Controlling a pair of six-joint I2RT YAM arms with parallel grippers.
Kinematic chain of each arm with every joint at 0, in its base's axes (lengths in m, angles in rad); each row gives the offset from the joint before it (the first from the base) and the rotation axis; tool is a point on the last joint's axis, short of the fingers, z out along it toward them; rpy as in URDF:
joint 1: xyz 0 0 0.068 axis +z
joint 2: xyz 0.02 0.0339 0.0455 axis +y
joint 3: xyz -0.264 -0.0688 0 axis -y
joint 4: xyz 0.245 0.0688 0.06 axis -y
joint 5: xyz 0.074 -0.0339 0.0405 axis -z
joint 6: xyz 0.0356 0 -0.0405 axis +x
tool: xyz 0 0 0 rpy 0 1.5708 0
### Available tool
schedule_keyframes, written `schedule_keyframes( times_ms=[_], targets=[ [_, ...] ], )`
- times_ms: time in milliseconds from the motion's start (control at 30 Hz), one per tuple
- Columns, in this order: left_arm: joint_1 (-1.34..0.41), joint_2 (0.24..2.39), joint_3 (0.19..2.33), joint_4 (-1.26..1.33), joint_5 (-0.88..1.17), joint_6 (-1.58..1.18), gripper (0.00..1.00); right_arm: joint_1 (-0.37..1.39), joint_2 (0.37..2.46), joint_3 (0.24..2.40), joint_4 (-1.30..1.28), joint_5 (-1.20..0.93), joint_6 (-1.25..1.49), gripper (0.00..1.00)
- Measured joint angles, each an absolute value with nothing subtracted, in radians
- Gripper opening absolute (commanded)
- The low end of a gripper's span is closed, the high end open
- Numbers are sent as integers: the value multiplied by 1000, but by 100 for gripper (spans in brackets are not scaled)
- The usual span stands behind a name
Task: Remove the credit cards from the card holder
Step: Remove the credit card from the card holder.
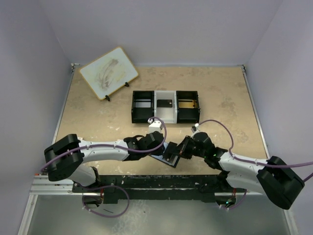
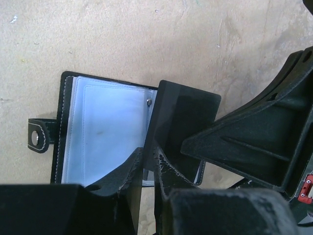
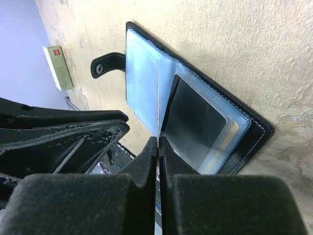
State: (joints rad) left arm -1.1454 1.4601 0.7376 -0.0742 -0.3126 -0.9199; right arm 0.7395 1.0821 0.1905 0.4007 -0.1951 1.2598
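Note:
The card holder (image 1: 167, 157) lies open on the table between both arms, pale blue sleeves up (image 2: 105, 132), also in the right wrist view (image 3: 142, 73). My right gripper (image 1: 177, 151) (image 3: 157, 142) is shut on a thin dark credit card, edge-on in its own view (image 3: 157, 98) and standing over the holder's right half in the left wrist view (image 2: 183, 115). Another dark card (image 3: 195, 122) lies in a right-hand sleeve. My left gripper (image 1: 163, 148) (image 2: 149, 159) has its fingers close together on the holder's near edge by the spine.
The holder's snap strap (image 2: 39, 134) sticks out to the side. A black-and-white three-compartment tray (image 1: 133, 105) stands behind, with a dark card (image 1: 164, 103) in its middle part. A white board (image 1: 108, 72) leans at the back left. A white-and-red little box (image 3: 57, 67) lies nearby.

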Motion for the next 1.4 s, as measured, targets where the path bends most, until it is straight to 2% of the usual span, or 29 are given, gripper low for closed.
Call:
schedule_keyframes(
  times_ms=[1100,1400],
  targets=[
    [-1167,1555,752,-68,-214,-893,12,739,936,218,211,-68,1245,0],
    [-1168,1559,789,-160,-330,-899,10,739,936,224,195,-65,1242,0]
  ],
)
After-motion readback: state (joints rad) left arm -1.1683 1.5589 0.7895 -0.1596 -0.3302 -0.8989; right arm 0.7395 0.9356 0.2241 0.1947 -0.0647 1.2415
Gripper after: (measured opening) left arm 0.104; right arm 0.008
